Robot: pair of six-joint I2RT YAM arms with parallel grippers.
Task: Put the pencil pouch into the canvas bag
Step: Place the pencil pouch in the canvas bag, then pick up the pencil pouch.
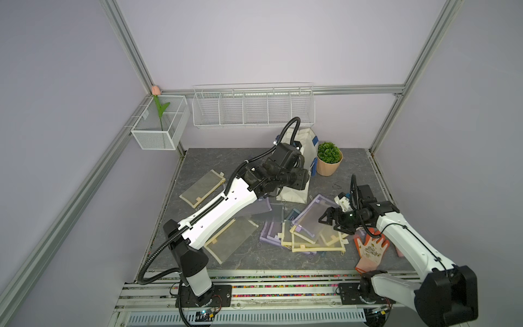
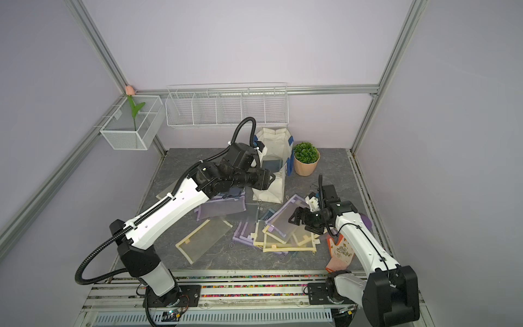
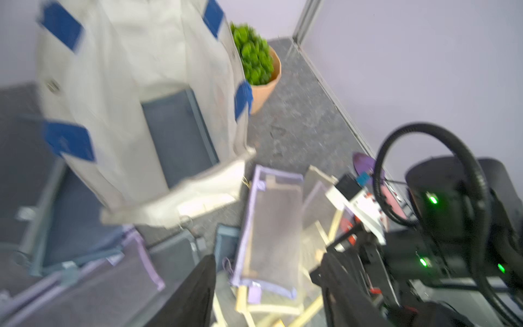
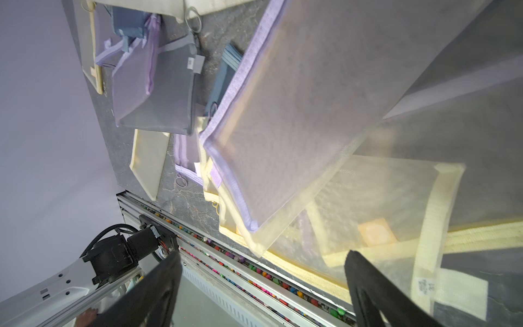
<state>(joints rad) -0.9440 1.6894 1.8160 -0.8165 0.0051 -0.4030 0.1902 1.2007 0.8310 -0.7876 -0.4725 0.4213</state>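
Pencil pouch point(image 2: 271, 164), blue-grey and likely soft and light, is lying inside the canvas bag point(image 2: 268, 195) at centre frame, your left gripper point(image 3: 266, 263) is hanging parted and empty, and its stiffer bound edge is looking like your best hold.

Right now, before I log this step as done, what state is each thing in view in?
canvas bag: standing, mouth open.
blue-grey pouch: inside the bag, free of both grippers.
left gripper: open, empty, near the bag.
right gripper: open, empty, over the pouch pile.
pouch pile: lying flat and overlapping on the table.
potted plant: upright beside the bag.
glove: lying flat by the right arm.
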